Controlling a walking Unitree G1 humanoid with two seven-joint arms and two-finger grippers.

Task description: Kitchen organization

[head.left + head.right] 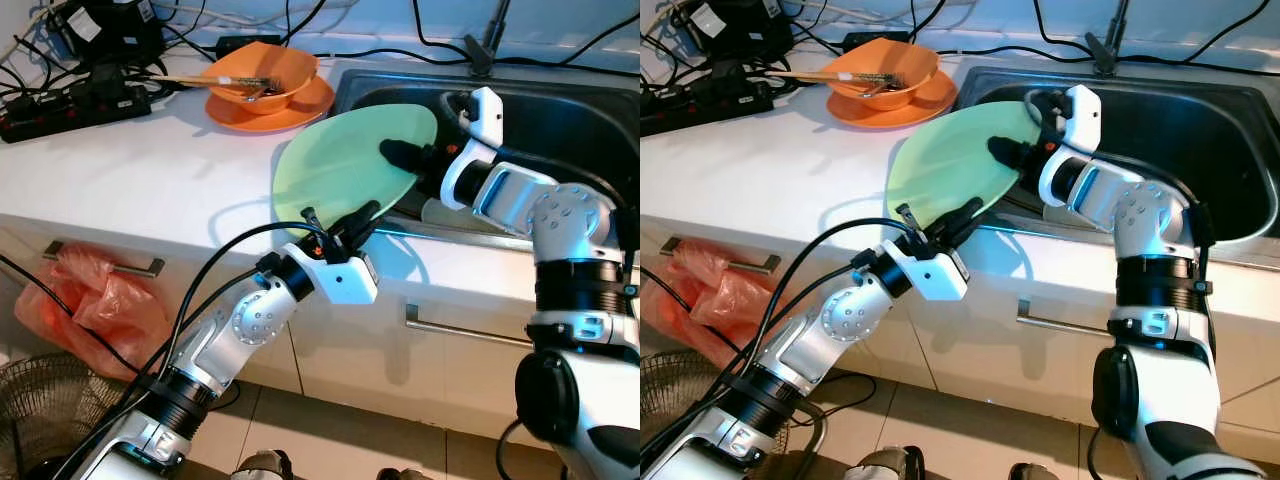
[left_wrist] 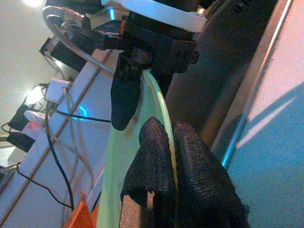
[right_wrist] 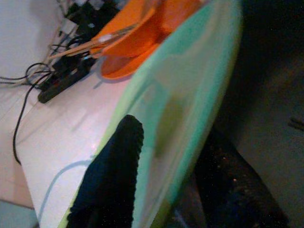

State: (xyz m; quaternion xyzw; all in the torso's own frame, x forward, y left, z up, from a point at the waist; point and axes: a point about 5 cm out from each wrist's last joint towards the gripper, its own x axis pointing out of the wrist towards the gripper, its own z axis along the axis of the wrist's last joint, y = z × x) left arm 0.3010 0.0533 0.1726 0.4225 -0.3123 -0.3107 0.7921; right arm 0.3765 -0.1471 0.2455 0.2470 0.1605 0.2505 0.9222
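Note:
A pale green plate [image 1: 340,170] hangs tilted over the counter's front edge, beside the sink [image 1: 560,110]. My left gripper [image 1: 345,218] is shut on its near rim; in the left wrist view both fingers [image 2: 156,142] pinch the plate's edge [image 2: 121,161]. From the sink side, my right gripper [image 1: 402,160] is shut on the plate's far right rim. One right finger [image 3: 118,161] lies on the plate's face [image 3: 190,71] and the other sits behind it.
An orange bowl [image 1: 265,75] with chopsticks sits on an orange plate [image 1: 300,112] at the back of the white counter. Power strips [image 1: 70,105] and cables lie at the back left. A red bag [image 1: 95,300] hangs by a drawer; a fan [image 1: 40,410] stands below.

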